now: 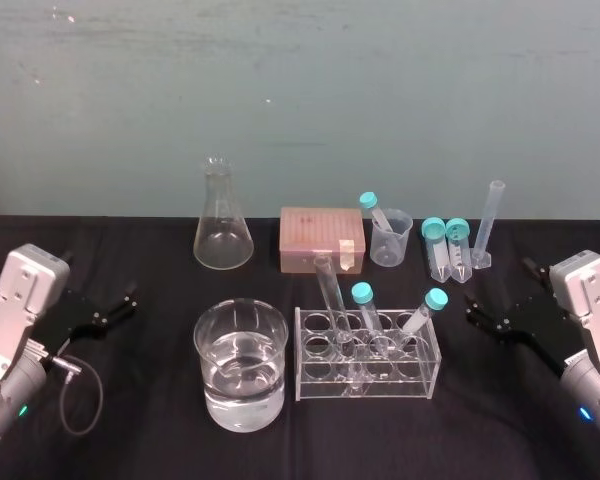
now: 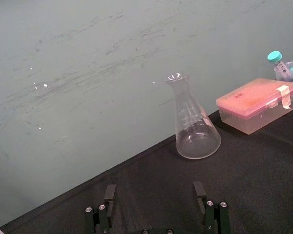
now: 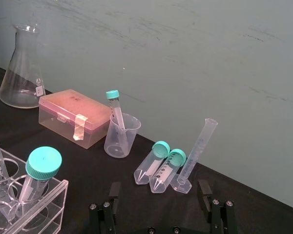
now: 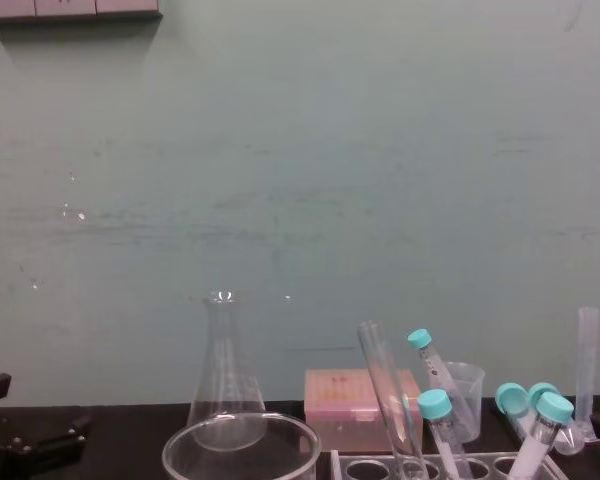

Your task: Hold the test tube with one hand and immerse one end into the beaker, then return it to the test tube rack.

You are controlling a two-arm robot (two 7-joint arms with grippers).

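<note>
1. The left black two-fingered gripper [image 2: 155, 192] is held low over the left side of the black cloth-covered table [image 1: 130, 420]. Its jaws are spread wide, and nothing is held or touched.
2. The right black two-fingered gripper [image 3: 159, 190] is held low over the table's right side. Its jaws are likewise spread wide and empty.
3. The long slim clear glass test tube [image 1: 336, 310] is seen leaning in the pale translucent test tube rack [image 1: 380, 388], apart from both grippers, with two teal-capped plastic tubes [image 1: 362, 300] in holes to its right.
4. The wide round clear glass beaker [image 1: 205, 340], partly filled with clear liquid, is placed just beside the rack's left end.
5. A clear conical flask [image 1: 223, 235] and a pink lidded box [image 1: 322, 238] are set farther back.
6. The table is backed by a scuffed pale green wall [image 1: 300, 90].
</note>
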